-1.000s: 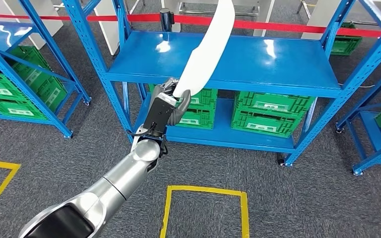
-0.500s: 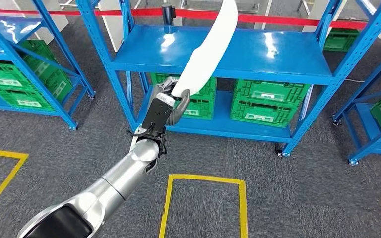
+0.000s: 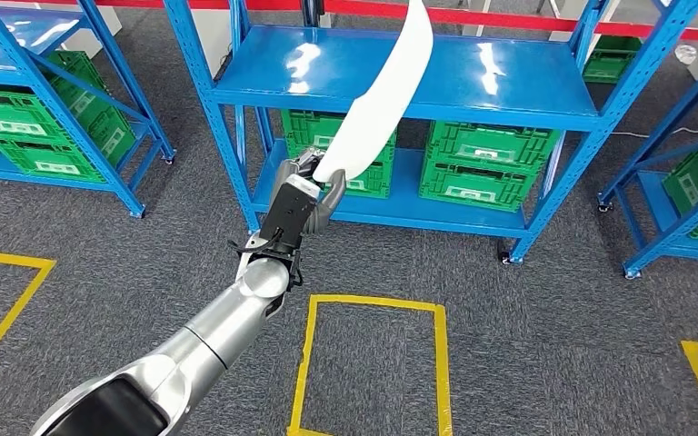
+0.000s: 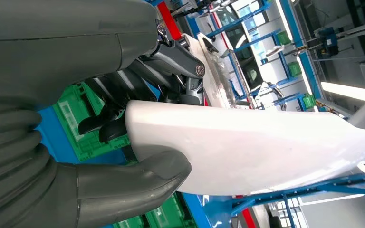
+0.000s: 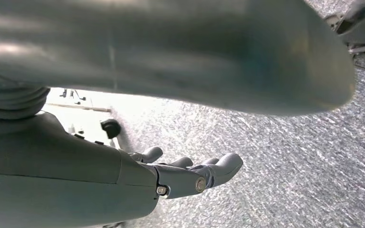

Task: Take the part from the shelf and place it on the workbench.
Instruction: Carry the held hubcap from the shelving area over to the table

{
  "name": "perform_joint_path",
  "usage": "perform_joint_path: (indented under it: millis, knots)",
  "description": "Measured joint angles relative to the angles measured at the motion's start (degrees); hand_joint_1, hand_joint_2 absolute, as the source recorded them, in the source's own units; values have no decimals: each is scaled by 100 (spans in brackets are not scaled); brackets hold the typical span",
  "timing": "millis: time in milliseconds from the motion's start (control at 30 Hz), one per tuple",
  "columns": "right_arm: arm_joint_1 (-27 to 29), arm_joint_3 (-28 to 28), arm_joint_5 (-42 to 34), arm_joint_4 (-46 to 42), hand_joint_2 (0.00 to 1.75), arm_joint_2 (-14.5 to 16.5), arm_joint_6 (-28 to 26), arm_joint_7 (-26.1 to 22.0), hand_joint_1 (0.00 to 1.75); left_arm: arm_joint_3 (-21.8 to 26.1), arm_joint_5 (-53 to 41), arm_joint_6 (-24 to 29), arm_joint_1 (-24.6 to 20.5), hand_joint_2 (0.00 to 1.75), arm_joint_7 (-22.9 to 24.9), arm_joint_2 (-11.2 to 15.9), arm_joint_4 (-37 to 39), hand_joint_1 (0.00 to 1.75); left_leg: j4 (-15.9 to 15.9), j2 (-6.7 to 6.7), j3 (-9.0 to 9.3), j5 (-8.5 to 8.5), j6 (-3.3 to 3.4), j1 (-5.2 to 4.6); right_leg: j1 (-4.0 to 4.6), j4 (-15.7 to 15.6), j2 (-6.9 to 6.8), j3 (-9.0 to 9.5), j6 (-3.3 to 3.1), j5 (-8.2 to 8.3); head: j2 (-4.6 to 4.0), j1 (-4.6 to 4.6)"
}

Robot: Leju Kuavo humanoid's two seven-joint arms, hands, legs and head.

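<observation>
A long white curved part stands up out of my left hand, which grips its lower end; its upper end reaches past the blue shelf's top deck. In the left wrist view the thick grey thumb and dark fingers wrap the white part. My right hand hangs over grey carpet with its fingers apart and nothing in them.
The blue shelf rack holds green crates on its lower level. More blue racks with green crates stand at the left and right. A yellow floor rectangle lies in front of me, and a red barrier tape runs behind.
The whole picture has shifted up: the camera has moved back from the shelf. My left hand keeps its hold on the white part, still raised the same way.
</observation>
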Motion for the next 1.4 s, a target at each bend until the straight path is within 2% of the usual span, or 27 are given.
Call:
perform_joint_path:
  millis: [100, 133, 200, 267, 300, 333, 367, 433, 500, 567, 633, 667, 700, 767, 800, 833, 867, 933, 1000, 1033, 1100, 1167, 1233, 1300, 1333, 1367, 1400]
  knots:
    - [0, 1, 24, -1, 0, -7, -5, -17, 0, 0, -10, -1, 19, 175, 1, 12, 48, 175, 152, 2, -407, 320, -203, 8, 26, -1052, 13, 908, -194, 170, 0, 10]
    - [-1, 0, 25, 1, 0, -7, -6, -19, 0, 0, -11, -1, 17, 175, 2, 19, 57, 175, 192, -5, -459, 291, -263, 8, 32, -1176, 12, 921, -286, 158, 0, 12]
    - [-3, 0, 25, 3, 0, -8, -6, -18, 0, 0, -11, -2, 17, 175, 6, 37, 73, 175, 542, -21, -599, -141, -330, 28, 13, -1193, -10, 785, -353, 302, 0, 7]
    - [-3, -1, 28, 3, 0, -10, -4, -20, 0, 0, -17, -2, 21, 175, 7, 45, 81, 175, 1273, -25, -765, -701, -381, 43, 14, -1190, -12, 611, -366, 450, 0, -3]
    - [0, -1, 33, 3, 0, -10, -3, -22, 0, 0, -23, -1, 26, 175, 7, 48, 88, 175, 1595, -25, -796, -819, -393, 47, 14, -1187, -15, 520, -362, 521, 0, -4]
    - [2, -1, 39, 3, 0, -10, -1, -21, 0, 0, -31, 3, 32, 175, 8, 49, 96, 175, 1776, -25, -758, -802, -393, 49, 15, -1185, -18, 433, -356, 588, 0, -4]
    - [2, -1, 50, 3, 0, -10, 2, -17, 0, 0, -39, 8, 37, 175, 8, 51, 102, 175, 1750, -26, -624, -683, -383, 49, 15, -1184, -21, 352, -346, 652, 0, -5]
    - [-2, -1, 79, 3, 0, -10, 9, -6, 0, 0, -50, 26, 38, 175, 9, 50, 103, 175, 1141, -33, -80, -484, -330, 45, 16, -1183, -20, 220, -317, 773, 0, -5]
    - [-8, 0, 115, 3, 0, -5, 19, 6, 0, 0, -61, 44, 35, 175, 7, 41, 90, 175, 331, -46, 493, -566, -266, 17, 22, -1198, -18, 155, -261, 887, 0, -2]
    - [-14, 1, 139, 3, 0, -1, 36, 11, 0, 0, -69, 53, 34, 175, 3, 39, 85, 175, -13, -57, 659, -635, -210, -19, 16, -1254, -17, 147, -185, 1010, 0, -11]
    - [-13, 1, 151, 4, 0, -1, 51, 14, 0, 0, -71, 56, 39, 175, 3, 45, 96, 175, -69, -45, 580, -505, -124, -5, 5, -1291, -9, 113, -112, 1050, 0, -22]
    - [-10, 1, 155, 4, 0, -1, 56, 20, 0, 0, -71, 56, 42, 175, 3, 46, 101, 175, -92, -34, 532, -420, -71, 7, 5, -1201, -4, 59, -87, 922, 0, -16]
    - [-8, 1, 159, 5, 0, -2, 61, 25, 0, 0, -71, 56, 45, 175, 3, 46, 105, 175, -113, -24, 471, -336, -26, 20, 6, -993, 0, -25, -71, 689, 0, -9]
    - [-13, 1, 165, 5, 0, -2, 67, 33, 0, 0, -75, 56, 55, 175, 3, 50, 114, 175, -98, -19, 299, -193, 24, 12, 7, -264, 2, -228, -53, 117, 0, 3]
    - [-16, 1, 169, 5, 0, -2, 68, 35, 0, 0, -78, 56, 67, 175, 4, 53, 123, 175, -82, -16, 203, -130, 30, 5, 8, 90, 2, -291, -45, -37, 0, 4]
    - [-18, 2, 173, 5, 0, -2, 68, 42, 0, 0, -82, 56, 80, 175, 4, 57, 135, 175, -61, -12, 107, -71, 28, 0, 9, 315, 2, -286, -40, -59, 0, 4]
    - [-20, 3, 178, 5, 0, -2, 68, 50, 0, 0, -86, 56, 91, 175, 5, 60, 146, 175, -34, -9, 11, -17, 20, -1, 9, 345, 1, -186, -39, 36, 0, 4]
    - [-26, 4, 187, 4, 0, -2, 68, 63, 0, 0, -96, 56, 98, 175, 5, 63, 156, 175, 38, -9, -169, 77, -12, 3, 8, -168, 0, 288, -51, 280, 0, 5]
    - [-45, 5, 196, 3, 0, -1, 68, 66, 0, 0, -108, 56, 94, 175, 4, 67, 152, 175, 109, -12, -302, 154, -71, -11, 26, -901, 9, 802, -95, 236, 0, 8]
    - [-55, 6, 199, 3, 0, 1, 67, 66, 0, 0, -113, 56, 92, 175, 3, 69, 151, 175, 129, -11, -335, 194, -105, -17, 38, -1124, 16, 934, -128, 161, 0, 12]
    - [-58, 6, 200, 4, 0, 10, 67, 66, 0, 0, -120, 55, 93, 175, 2, 77, 156, 175, 119, -11, -361, 287, -176, -22, 51, -1229, 24, 931, -219, 157, 0, 15]
    - [-53, 5, 200, 5, 0, 20, 66, 69, 0, 0, -123, 54, 93, 175, 3, 90, 166, 175, 210, -25, -432, 167, -244, -7, 34, -1251, 1, 858, -310, 259, 0, 17]
    - [-55, 5, 199, 5, 0, 24, 64, 67, 0, 0, -123, 54, 93, 175, 4, 106, 180, 175, 710, -36, -596, -336, -310, 17, 19, -1259, -17, 740, -370, 384, 0, 10]
    - [-54, 5, 199, 5, 0, 25, 62, 62, 0, 0, -123, 54, 97, 175, 5, 113, 192, 175, 1461, -36, -755, -805, -355, 32, 21, -1250, -23, 579, -380, 508, 0, 3]
    - [-52, 5, 199, 5, 0, 25, 62, 61, 0, 0, -123, 54, 100, 175, 5, 115, 198, 175, 1702, -36, -761, -862, -365, 38, 22, -1243, -29, 497, -376, 566, 0, 3]
    - [-50, 5, 199, 5, 0, 25, 62, 61, 0, 0, -123, 54, 102, 175, 5, 118, 202, 175, 1769, -36, -683, -803, -366, 41, 22, -1235, -33, 418, -369, 622, 0, 3]
    - [-49, 5, 199, 5, 0, 25, 62, 61, 0, 0, -123, 54, 102, 175, 5, 121, 204, 175, 1611, -37, -495, -662, -356, 44, 22, -1228, -36, 345, -359, 676, 0, 2]
